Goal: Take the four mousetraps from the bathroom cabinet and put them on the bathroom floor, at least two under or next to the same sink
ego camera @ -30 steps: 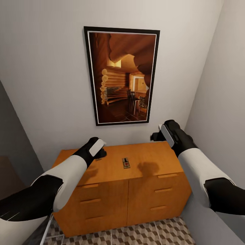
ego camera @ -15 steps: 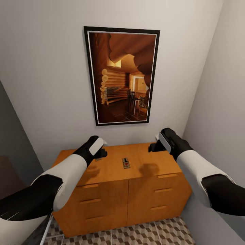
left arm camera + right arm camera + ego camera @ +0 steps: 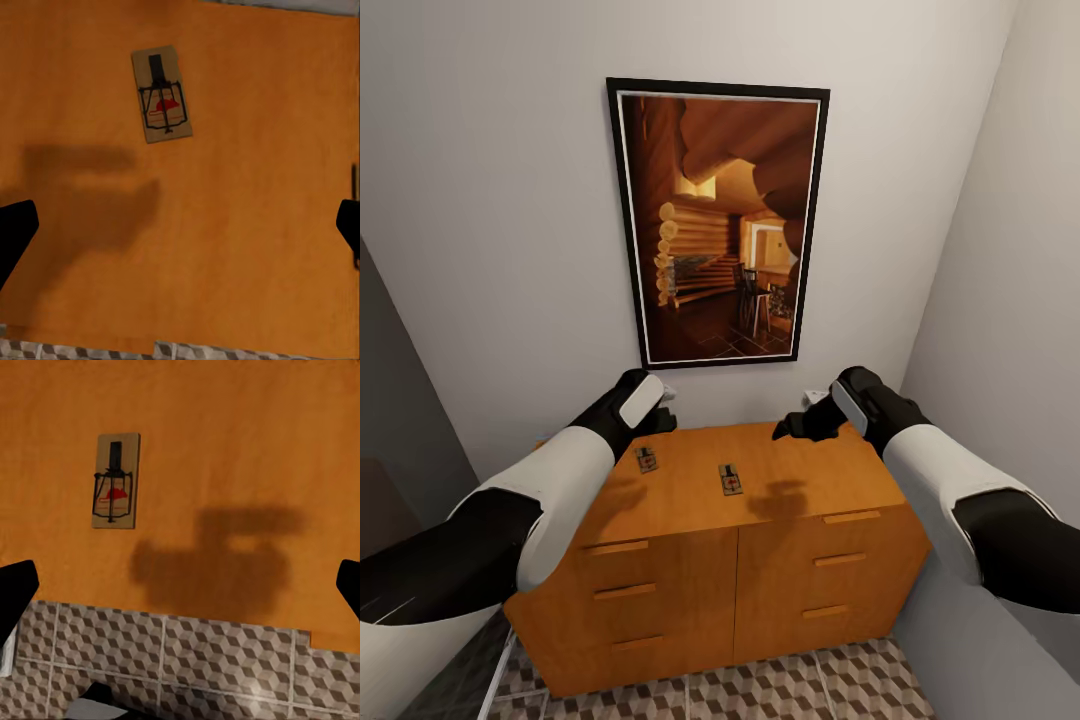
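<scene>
The cabinet (image 3: 730, 560) stands in a narrow alcove at the lower centre of the head view, backed against a pale wall carrying a framed picture (image 3: 720, 225) of a log interior. Patterned bathroom floor (image 3: 760, 690) shows along the bottom edge.

Two mousetraps lie flat on the tabletop, apart from each other: one (image 3: 731, 479) near the middle, another (image 3: 647, 459) to its left, close under the left tool (image 3: 658, 418).

The left wrist view shows a mousetrap (image 3: 161, 94) on bare wood, with both fingertips at the frame's side edges, spread wide and holding nothing. The right wrist view shows a mousetrap (image 3: 115, 491), the cabinet's front edge and floor tiles beyond; its fingertips likewise stand wide apart, empty.

The right tool (image 3: 800, 425) hovers above the tabletop's back right, near the side wall. Walls hem the cabinet on both sides.
</scene>
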Tool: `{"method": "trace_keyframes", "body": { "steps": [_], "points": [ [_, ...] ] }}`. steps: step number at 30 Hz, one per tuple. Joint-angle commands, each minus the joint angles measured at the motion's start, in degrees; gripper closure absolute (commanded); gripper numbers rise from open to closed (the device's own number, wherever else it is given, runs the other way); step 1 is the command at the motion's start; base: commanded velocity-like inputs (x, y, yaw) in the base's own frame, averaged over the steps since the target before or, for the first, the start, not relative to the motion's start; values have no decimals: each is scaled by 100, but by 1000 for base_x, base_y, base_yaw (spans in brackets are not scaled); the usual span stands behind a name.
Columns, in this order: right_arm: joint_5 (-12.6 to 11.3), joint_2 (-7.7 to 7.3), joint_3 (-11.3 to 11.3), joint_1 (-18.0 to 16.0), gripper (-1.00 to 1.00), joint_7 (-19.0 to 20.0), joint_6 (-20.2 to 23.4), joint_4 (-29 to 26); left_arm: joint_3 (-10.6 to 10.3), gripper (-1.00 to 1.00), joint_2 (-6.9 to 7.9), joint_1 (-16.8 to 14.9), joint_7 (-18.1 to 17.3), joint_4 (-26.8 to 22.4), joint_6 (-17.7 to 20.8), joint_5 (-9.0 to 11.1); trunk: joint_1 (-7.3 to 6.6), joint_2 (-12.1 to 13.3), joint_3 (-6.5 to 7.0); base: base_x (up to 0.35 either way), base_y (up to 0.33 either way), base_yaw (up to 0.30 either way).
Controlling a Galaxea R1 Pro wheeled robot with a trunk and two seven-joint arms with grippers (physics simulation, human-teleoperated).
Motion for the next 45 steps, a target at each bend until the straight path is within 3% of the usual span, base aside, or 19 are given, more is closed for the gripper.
{"method": "trace_keyframes", "body": {
  "steps": [1, 7, 13, 17, 22, 31, 45],
  "points": [
    [-56, -37, 45, -19, -100, 58, 19, -13, -25, -100, 0, -15, 48, -33, 12, 53, 4, -13, -14, 0, 0, 0],
    [-73, -267, 32, -68, -100, 261, 19, -173, -21, -100, 0, -43, 37, -130, 18, 62, 4, -13, -14, 0, 0, 0],
    [-81, -367, 19, -82, -100, 320, 19, -318, -16, -100, 0, -53, 35, -154, 19, 197, 4, -13, -14, 0, 0, 0],
    [-99, -379, 18, -86, -100, 392, 19, -354, -19, -100, 0, -55, 47, -154, 15, 379, 4, -13, -14, 0, 0, 0],
    [-158, -383, 34, -87, -100, 638, 19, -365, -23, -100, 0, -54, 55, -145, 8, 450, 4, -13, -14, 0, 0, 0],
    [-180, -385, 51, -87, -100, 891, 19, -397, -26, -100, 0, -57, 84, -132, 2, 464, 4, -13, -14, 0, 0, 0],
    [-127, -385, 88, -87, -100, 866, 19, -410, -26, -100, 0, -53, 140, -8, 5, 450, 4, -13, -14, 99, -74, 0]
  ]
}}
